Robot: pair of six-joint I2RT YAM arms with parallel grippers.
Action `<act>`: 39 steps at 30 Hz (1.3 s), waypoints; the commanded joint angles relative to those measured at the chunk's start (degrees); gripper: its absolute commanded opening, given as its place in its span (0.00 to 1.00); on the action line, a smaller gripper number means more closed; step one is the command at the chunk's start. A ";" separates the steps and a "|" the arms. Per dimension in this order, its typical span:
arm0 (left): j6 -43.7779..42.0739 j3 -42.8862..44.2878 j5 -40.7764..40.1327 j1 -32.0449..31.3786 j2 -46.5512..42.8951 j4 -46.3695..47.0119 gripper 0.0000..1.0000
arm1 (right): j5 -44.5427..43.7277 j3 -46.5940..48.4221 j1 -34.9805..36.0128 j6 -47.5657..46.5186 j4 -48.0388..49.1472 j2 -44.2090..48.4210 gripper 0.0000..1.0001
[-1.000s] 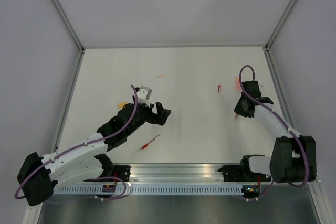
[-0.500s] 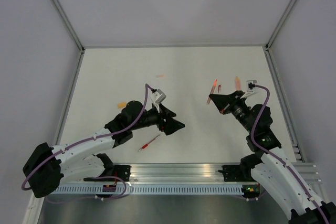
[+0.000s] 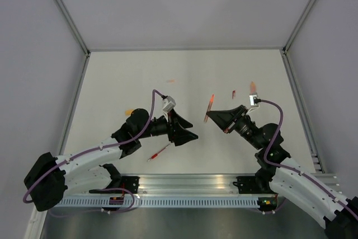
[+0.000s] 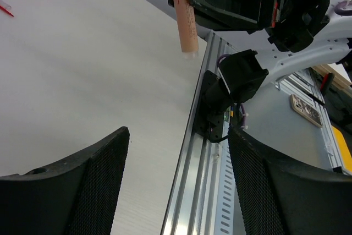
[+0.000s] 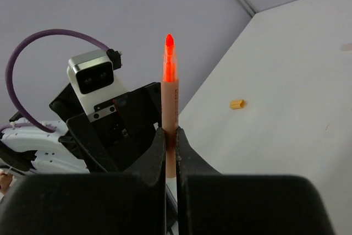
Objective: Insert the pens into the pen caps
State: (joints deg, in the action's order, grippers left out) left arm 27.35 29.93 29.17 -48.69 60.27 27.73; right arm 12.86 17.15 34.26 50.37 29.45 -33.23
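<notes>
Top external view: right hand (image 3: pixel 211 117) clamps slim orange plastic pen (image 3: pixel 210 102), axis roughly 12-to-6 o'clock. Left hand (image 3: pixel 189 131), wide and empty, stands at its 8 o'clock. Stubby orange cap (image 3: pixel 130 111) lies on white table (image 3: pixel 112 71), nearer left hand.

pen (image 3: pixel 210 103) in right claw (image 3: pixel 208 117), left claw (image 3: pixel 193 130) to its left, another pen (image 3: pixel 159 153) on table (image 3: pixel 112 76)
</notes>
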 commanded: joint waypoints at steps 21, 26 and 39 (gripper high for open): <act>2.09 -3.21 -0.43 -0.09 -7.80 5.41 0.46 | -17.25 2.28 23.39 -4.84 17.30 -14.84 0.00; 2.09 -2.95 0.10 -0.09 -8.42 4.97 0.26 | -17.35 2.19 24.36 -4.84 18.80 -15.81 0.00; 2.62 -2.60 1.59 -0.09 -8.24 4.88 0.02 | -20.42 4.65 24.54 -10.72 13.80 -14.14 0.33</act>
State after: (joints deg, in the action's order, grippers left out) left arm 29.56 26.81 27.62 -48.21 52.71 30.02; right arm -4.08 18.28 58.78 42.89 44.03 -48.51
